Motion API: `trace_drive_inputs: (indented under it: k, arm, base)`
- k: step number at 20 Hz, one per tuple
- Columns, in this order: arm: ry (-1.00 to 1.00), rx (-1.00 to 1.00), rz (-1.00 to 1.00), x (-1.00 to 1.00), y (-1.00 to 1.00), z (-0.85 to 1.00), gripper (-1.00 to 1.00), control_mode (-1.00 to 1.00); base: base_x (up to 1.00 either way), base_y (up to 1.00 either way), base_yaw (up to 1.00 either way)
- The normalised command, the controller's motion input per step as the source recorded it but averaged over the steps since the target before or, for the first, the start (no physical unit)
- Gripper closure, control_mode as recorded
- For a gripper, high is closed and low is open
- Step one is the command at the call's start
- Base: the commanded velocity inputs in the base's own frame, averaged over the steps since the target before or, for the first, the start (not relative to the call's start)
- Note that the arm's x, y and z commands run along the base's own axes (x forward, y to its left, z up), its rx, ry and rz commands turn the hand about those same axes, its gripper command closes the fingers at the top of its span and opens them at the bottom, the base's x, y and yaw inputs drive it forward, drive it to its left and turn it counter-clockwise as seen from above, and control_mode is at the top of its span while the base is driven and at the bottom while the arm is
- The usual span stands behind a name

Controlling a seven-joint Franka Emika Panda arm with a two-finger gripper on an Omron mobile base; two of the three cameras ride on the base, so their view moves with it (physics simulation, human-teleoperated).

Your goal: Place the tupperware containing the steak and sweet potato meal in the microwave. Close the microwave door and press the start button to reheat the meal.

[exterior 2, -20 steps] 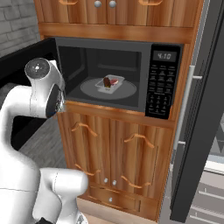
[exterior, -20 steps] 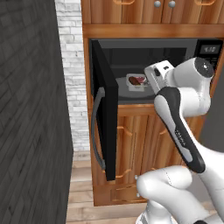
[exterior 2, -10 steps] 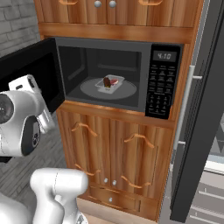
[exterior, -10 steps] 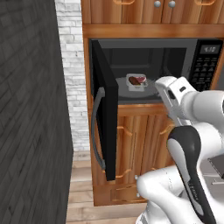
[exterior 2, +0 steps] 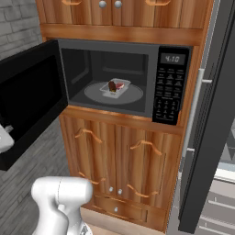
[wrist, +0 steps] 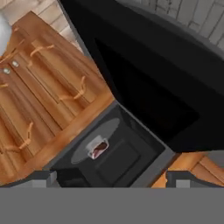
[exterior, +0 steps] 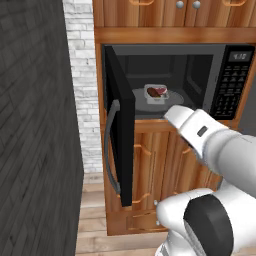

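The microwave [exterior 2: 151,78] stands open in the wooden cabinet wall. Inside it the tupperware [exterior: 156,93] [exterior 2: 117,87] sits on the glass turntable [exterior 2: 135,95], with the dark red-brown steak and sweet potato meal [exterior: 158,91] showing in it. The microwave door [exterior: 120,125] [exterior 2: 28,98] is swung wide to the left, its grey bar handle [exterior: 111,150] facing outward. In the hand view my gripper [wrist: 113,178] is open and empty, well back from the cavity, and looks at the tupperware [wrist: 99,148] with the door [wrist: 153,87] beside it. My white arm [exterior: 210,145] crosses below the microwave's opening.
The keypad panel [exterior 2: 167,94] with its clock display [exterior 2: 172,58] is on the microwave's right. A tall dark fridge door [exterior 2: 209,119] with a long handle stands to the right. Wooden cabinet doors [exterior 2: 117,160] lie below, and a dark wall [exterior: 35,130] rises on the left.
My arm has swung back and to the left, away from the microwave opening. The tupperware stays on the turntable, and the door has not moved.
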Motion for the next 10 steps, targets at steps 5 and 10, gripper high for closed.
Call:
trace_drive_inputs:
  k: [5, 10]
  arm:
    - [-0.25, -0.36, 0.0, -0.73, 0.99, -0.73, -1.0, -1.0]
    - [-0.03, -0.3, -0.08, 0.26, 1.0, -0.9, -1.0, -1.0]
  base:
    - [0.0, 0.0, 0.0]
    - [0.0, 0.0, 0.0]
